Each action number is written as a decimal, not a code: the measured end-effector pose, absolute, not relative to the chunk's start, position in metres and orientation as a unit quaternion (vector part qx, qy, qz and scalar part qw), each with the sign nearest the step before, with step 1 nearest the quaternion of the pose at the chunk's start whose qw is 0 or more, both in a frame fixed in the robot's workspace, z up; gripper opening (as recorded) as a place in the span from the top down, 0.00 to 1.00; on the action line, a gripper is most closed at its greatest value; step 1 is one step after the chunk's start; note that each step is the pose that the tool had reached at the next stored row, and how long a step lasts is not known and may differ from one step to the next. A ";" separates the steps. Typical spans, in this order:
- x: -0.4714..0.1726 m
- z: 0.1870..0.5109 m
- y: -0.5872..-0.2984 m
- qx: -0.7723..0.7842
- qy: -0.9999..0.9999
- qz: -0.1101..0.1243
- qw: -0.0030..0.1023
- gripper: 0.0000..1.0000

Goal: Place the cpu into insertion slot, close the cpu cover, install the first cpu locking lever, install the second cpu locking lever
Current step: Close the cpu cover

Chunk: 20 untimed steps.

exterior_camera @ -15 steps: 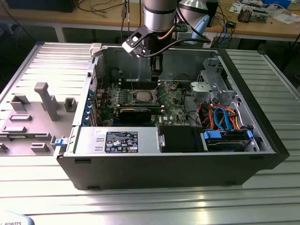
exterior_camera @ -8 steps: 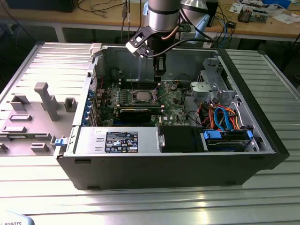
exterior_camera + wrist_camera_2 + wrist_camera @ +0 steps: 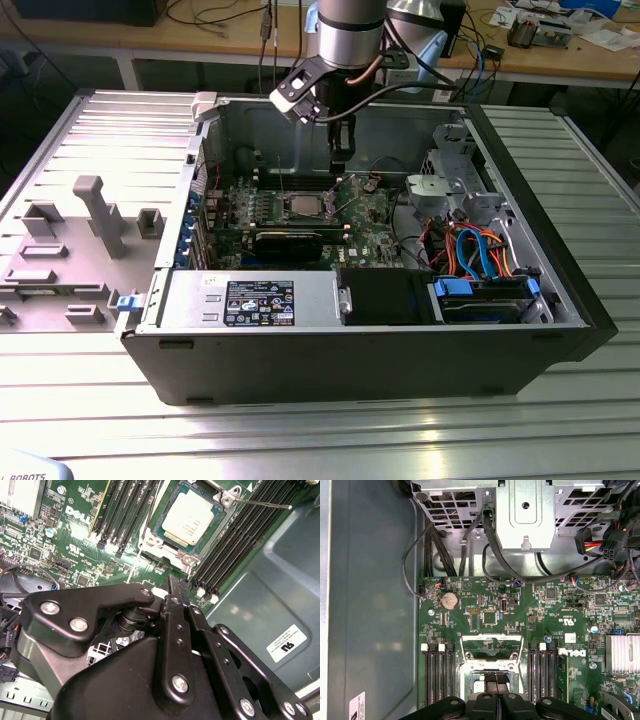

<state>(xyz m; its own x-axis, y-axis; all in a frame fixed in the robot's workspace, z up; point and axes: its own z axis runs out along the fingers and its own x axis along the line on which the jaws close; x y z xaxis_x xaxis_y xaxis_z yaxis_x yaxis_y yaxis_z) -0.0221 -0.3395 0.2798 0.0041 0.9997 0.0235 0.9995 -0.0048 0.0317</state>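
My gripper [image 3: 172, 583] hangs inside the open computer case [image 3: 520, 345], low over the motherboard [image 3: 485, 605]. Its fingers are drawn right together with nothing between them.

The cpu [image 3: 189, 518] is not in my grasp. It lies flat in the insertion slot [image 3: 186, 558], silver top up. In the exterior view it sits at about 7 o'clock from my fingertips, near but apart, so I judge the socket to be a little off to that side, not straight under the tips.

In the first wrist view the cpu cover [image 3: 491, 638] stands open on the socket edge nearest the coin battery [image 3: 450, 600], with bare board showing through its window. Step 1 looks done to me, and the cover is not yet closed.

The second wrist view adds the whole chip face, square in its seat. It also adds 1 locking lever [image 3: 261, 503], a thin rod that sticks out free from a socket corner and runs across the memory slots [image 3: 240, 537]. In the first wrist view my own fingers cross most of the chip, while the raised cover frame is plain.
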 end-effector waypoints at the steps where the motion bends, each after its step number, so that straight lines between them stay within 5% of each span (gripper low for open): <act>1: -0.022 0.280 -0.339 0.709 0.705 0.020 0.003 0.89; 20: 0.008 0.272 -0.340 0.709 0.705 0.011 -0.005 0.89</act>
<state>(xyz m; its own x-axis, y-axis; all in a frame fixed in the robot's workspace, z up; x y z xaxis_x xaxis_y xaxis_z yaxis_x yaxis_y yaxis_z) 0.0079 -0.3396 0.2718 0.0047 0.9997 0.0234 0.9999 -0.0049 0.0088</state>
